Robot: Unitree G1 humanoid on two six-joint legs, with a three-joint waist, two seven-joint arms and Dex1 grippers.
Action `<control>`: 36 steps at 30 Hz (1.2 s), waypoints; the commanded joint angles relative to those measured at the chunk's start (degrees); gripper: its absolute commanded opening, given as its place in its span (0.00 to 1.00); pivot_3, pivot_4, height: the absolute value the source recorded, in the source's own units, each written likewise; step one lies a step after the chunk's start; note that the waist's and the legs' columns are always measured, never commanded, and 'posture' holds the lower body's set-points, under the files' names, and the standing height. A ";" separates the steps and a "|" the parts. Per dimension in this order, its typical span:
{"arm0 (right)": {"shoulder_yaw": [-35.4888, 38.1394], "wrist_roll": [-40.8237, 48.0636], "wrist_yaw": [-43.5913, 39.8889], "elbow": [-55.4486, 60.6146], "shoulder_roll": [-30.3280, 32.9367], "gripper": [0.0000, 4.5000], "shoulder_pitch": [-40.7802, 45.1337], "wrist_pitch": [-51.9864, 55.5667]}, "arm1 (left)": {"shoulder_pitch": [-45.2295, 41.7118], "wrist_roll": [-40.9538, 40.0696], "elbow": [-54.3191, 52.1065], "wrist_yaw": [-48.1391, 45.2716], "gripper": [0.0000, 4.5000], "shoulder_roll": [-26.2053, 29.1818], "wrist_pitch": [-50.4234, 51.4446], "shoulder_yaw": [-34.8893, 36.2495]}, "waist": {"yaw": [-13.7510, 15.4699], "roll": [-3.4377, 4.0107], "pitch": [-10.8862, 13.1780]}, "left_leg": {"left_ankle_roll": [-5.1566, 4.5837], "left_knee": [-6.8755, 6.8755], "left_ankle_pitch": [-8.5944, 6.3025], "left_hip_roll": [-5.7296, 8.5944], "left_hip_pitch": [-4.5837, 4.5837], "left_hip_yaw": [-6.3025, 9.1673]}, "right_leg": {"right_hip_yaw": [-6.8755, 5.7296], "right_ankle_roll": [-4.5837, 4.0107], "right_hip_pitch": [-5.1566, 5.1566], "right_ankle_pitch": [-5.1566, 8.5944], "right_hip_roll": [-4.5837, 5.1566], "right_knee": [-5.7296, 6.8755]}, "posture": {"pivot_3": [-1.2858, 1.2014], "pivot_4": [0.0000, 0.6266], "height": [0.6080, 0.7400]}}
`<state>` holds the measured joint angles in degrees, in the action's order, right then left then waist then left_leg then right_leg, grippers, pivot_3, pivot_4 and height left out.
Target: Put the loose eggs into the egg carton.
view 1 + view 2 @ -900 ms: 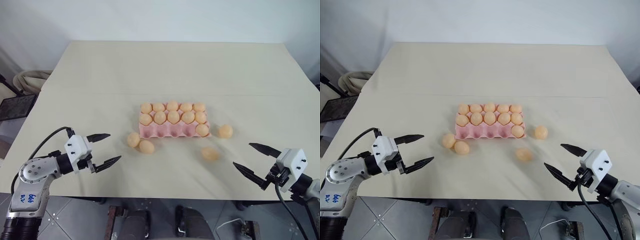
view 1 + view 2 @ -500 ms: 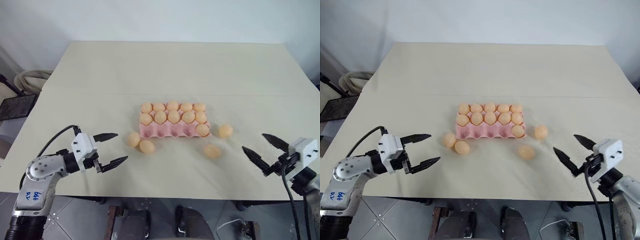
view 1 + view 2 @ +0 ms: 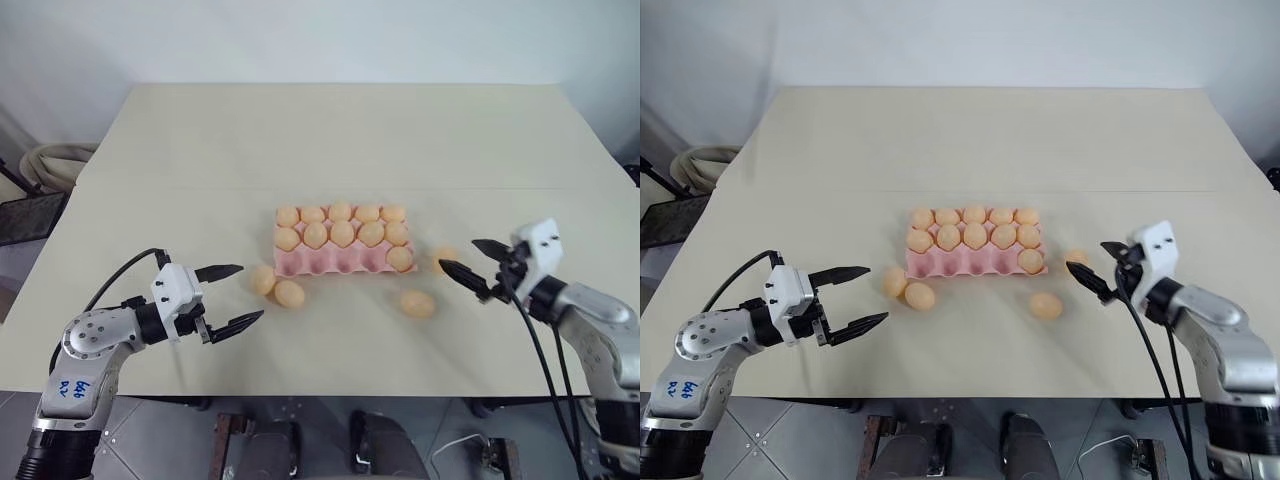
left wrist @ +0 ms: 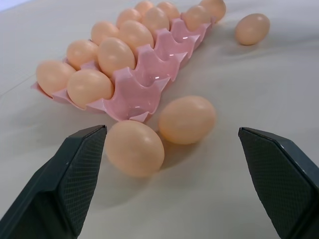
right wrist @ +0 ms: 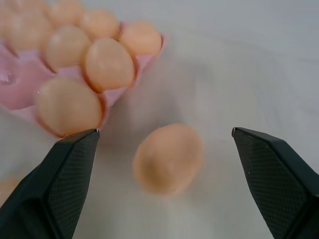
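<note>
The pink egg carton (image 3: 330, 263) lies mid-table with several eggs in it; its near row holds one egg at the right end. Two loose eggs (image 3: 264, 279) (image 3: 290, 293) lie touching at its near-left corner. My left gripper (image 3: 250, 292) is open just left of them, and in the left wrist view both eggs (image 4: 134, 148) (image 4: 187, 119) sit between its fingers. A third egg (image 3: 418, 303) lies in front of the carton's right end. My right gripper (image 3: 458, 254) is open over a fourth egg (image 5: 168, 158) right of the carton (image 5: 17, 79).
The cream table (image 3: 330, 140) stretches far behind the carton. Its near edge (image 3: 330, 388) runs close below both arms. A dark bin and a pale bag (image 3: 45, 165) stand off the table's left side.
My right arm has swung up from the table's near edge and inward to the egg right of the carton. My left gripper has edged right toward the pair of eggs. Both stay open.
</note>
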<state>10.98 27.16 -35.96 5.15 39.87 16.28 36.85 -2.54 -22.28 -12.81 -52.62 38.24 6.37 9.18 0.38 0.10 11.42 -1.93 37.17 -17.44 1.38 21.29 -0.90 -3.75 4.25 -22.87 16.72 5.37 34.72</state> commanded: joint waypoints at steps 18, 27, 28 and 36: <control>-3.15 -1.65 -8.73 -0.71 -1.80 0.36 6.82 -10.92 | 3.61 -5.61 -7.85 -0.66 1.00 -1.26 -0.76 2.29 | -0.53 -0.01 0.00 | -0.05 0.18 0.05 0.02 0.31 -0.43 | 0.17 0.08 -0.54 -0.05 0.00 0.41 | 0.52 0.24 1.00; -19.67 -4.79 -10.03 1.43 -8.81 0.36 19.43 -1.08 | 0.93 -3.88 -4.83 -3.79 1.00 -1.83 -6.57 0.43 | -0.57 -0.04 -0.02 | 0.00 0.17 0.07 -0.05 -0.02 -0.74 | 0.51 -0.02 -0.65 -0.01 0.00 0.81 | 0.52 0.24 1.00; -20.96 -5.86 -9.47 0.07 -9.90 0.36 20.34 -0.68 | 0.62 -3.71 -4.53 -3.56 1.00 -1.81 -6.69 0.44 | -0.44 -0.05 -0.03 | 0.00 0.17 0.07 -0.05 0.02 -0.74 | 0.52 -0.02 -0.68 -0.01 0.00 0.81 | 0.52 0.24 1.00; -22.37 -9.44 -10.21 -3.20 -10.36 0.52 21.15 -1.42 | 2.29 -3.62 -5.61 -2.10 1.00 -1.31 -6.26 1.54 | -0.60 -0.06 -0.03 | 0.14 0.14 -0.02 -0.01 0.20 -0.86 | 0.48 0.08 -0.84 -0.07 0.03 0.72 | 0.52 0.24 1.00</control>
<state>-12.94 17.96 -45.83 0.77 28.76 37.16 35.95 -1.00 -25.91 -17.03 -55.10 36.52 0.59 9.21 -0.21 0.05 11.39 -1.77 37.31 -17.51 1.34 21.49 -1.75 -3.34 4.35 -23.72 16.65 5.41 35.44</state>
